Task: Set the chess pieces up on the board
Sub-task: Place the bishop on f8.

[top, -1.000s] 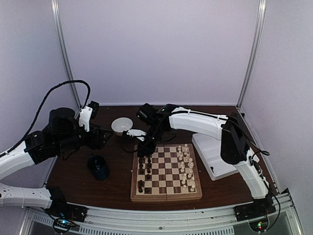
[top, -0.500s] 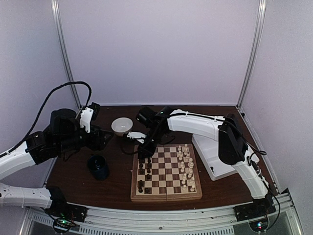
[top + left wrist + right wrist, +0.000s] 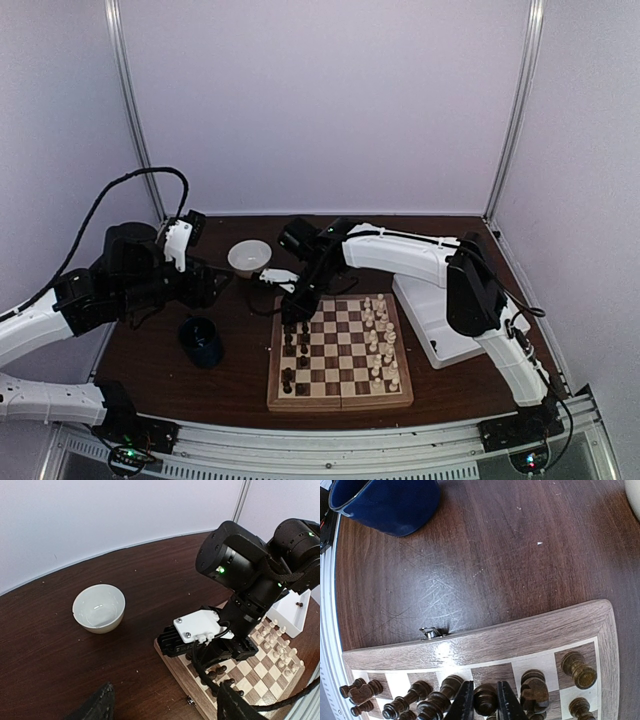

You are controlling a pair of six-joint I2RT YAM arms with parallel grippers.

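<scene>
The board lies in the middle of the table. Dark chess pieces stand along its left columns and cream ones along its right. My right gripper reaches down at the board's far-left corner. In the right wrist view its fingers press both sides of a dark piece, which stands on a square in the edge row among other dark pieces. My left gripper hovers left of the board, jaws wide open with nothing between them, looking at the right wrist.
A white bowl sits behind the board's far-left corner. A blue cup stands left of the board. A white tray lies along the board's right side. A metal clasp juts from the board's edge.
The right arm has stayed over the board's far-left corner. The left arm has not moved.
</scene>
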